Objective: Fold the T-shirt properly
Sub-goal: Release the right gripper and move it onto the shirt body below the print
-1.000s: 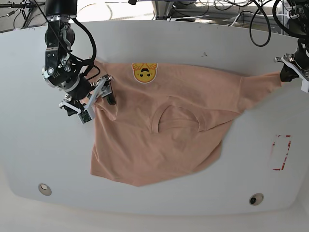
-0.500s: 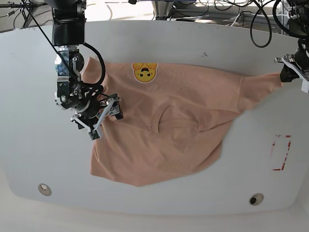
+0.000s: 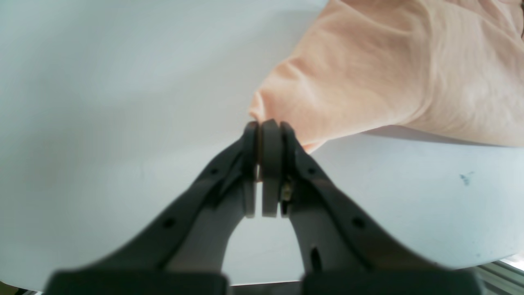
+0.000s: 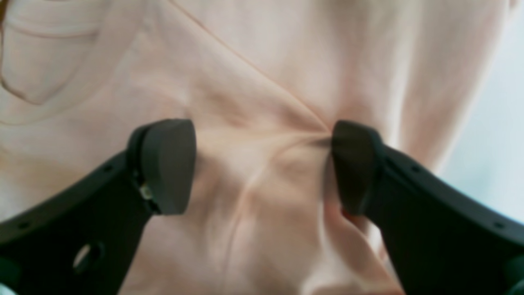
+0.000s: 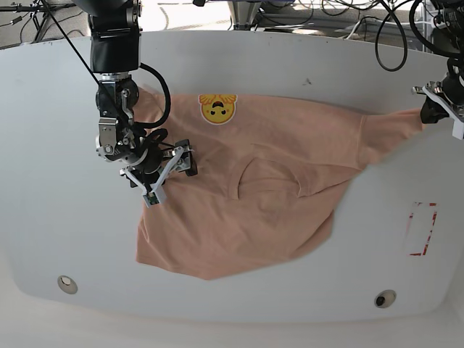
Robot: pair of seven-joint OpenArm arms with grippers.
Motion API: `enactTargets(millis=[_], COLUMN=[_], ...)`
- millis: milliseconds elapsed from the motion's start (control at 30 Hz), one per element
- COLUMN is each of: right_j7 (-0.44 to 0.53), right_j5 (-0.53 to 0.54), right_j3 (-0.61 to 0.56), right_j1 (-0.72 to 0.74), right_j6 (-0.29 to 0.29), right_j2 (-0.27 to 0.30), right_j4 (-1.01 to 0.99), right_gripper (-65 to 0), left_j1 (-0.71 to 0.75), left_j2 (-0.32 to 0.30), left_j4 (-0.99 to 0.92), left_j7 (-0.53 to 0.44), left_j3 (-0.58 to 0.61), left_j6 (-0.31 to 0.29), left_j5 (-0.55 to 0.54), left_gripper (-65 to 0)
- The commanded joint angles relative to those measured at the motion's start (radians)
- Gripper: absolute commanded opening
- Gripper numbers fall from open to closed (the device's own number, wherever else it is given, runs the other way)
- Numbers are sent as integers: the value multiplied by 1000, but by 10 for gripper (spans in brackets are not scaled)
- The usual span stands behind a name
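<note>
The salmon-pink T-shirt [image 5: 275,210] lies crumpled on the white table [image 5: 43,210], its yellow smiling-face emblem [image 5: 217,109] upside down at the far edge and its collar [image 5: 264,177] near the middle. My left gripper [image 5: 429,110] at the far right is shut on a stretched-out corner of the shirt; the left wrist view shows the closed gripper [image 3: 266,129] pinching the cloth [image 3: 389,69]. My right gripper [image 5: 172,180] is open over the shirt's left part; in the right wrist view the gripper [image 4: 262,164] straddles a wrinkled seam in the cloth [image 4: 262,65].
A red tape rectangle [image 5: 423,228] marks the table at the right. Two round fittings [image 5: 67,283] [image 5: 384,299] sit near the front edge. Cables and stands crowd the back edge. A small dark spot [image 5: 307,81] lies behind the shirt.
My right arm has moved right and slightly toward the front, from the shirt's left edge onto the cloth, gripper still open. My left gripper has not moved.
</note>
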Motion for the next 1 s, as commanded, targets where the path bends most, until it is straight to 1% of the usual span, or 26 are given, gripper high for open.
enactTargets(millis=[0, 100, 167, 200, 233, 267, 300, 367, 467, 533, 667, 833, 967], right_j7=[25, 25, 25, 25, 26, 26, 28, 28, 28, 28, 25, 20, -47], right_j5=[5, 5, 5, 5, 5, 5, 5, 5, 5, 5, 5, 5, 5], right_j3=[5, 5, 5, 5, 5, 5, 5, 5, 5, 5, 5, 8, 10], right_j1=[28, 26, 25, 25, 25, 26, 26, 26, 26, 25, 21, -20, -35], right_j6=[0, 0, 0, 0, 0, 0, 0, 0, 0, 0, 0, -6, -7], right_j2=[12, 13, 13, 15, 15, 15, 16, 16, 16, 18, 18, 18, 18], right_j4=[-3, -6, -4, -6, -9, -9, -10, -10, -10, -7, 25, 154, 284], right_gripper=[-155, -165, -201, -231, -271, -296, -354, -438, -590, -650, -644, -650, -650], left_j1=[-4, -4, -4, -4, -4, -4, -4, -4, -6, -10, -35, -64, -98], left_j2=[-18, -18, -18, -18, -18, -18, -18, -18, -18, -20, -20, -20, -18], left_j4=[14, 14, 14, 14, 14, 14, 14, 14, 14, 14, 14, 14, 14], left_j7=[-23, -23, -23, -23, -23, -23, -23, -23, -23, -23, -23, -23, -23], left_j3=[-9, -9, -9, -9, -9, -9, -9, -9, -9, -7, -6, -4, -4], left_j6=[0, 0, 0, 0, 0, 0, 0, 0, 0, 0, 0, 0, 0], left_j5=[-9, -9, -9, -9, -9, -9, -9, -9, -9, -9, -9, -9, -9], left_gripper=[-650, -650, -650, -650, -650, -650, -650, -650, -650, -650, -650, -650, -650])
